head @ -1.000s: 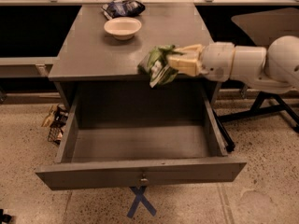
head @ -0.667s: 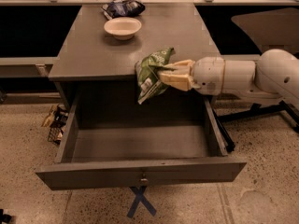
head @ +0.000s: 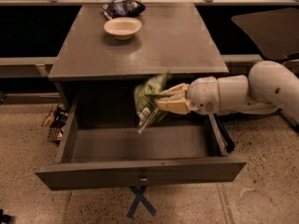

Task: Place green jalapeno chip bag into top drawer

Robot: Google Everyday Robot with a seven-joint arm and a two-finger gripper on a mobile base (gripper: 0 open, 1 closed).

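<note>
The grey tabletop (head: 159, 45) stands over the top drawer (head: 93, 174), which is pulled out fully below its front edge. The white arm (head: 243, 94) reaches in from the right side. Its end effector (head: 163, 99) is closed on the green jalapeno chip bag (head: 147, 101), holding it above the drawer's cavity, just under the front edge. A white bowl (head: 122, 27) sits near the back edge, with a dark blue chip bag (head: 124, 7) behind it.

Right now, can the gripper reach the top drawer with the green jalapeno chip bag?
Probably yes: the gripper holds the green jalapeno chip bag above the open top drawer, with nothing visible between them.
</note>
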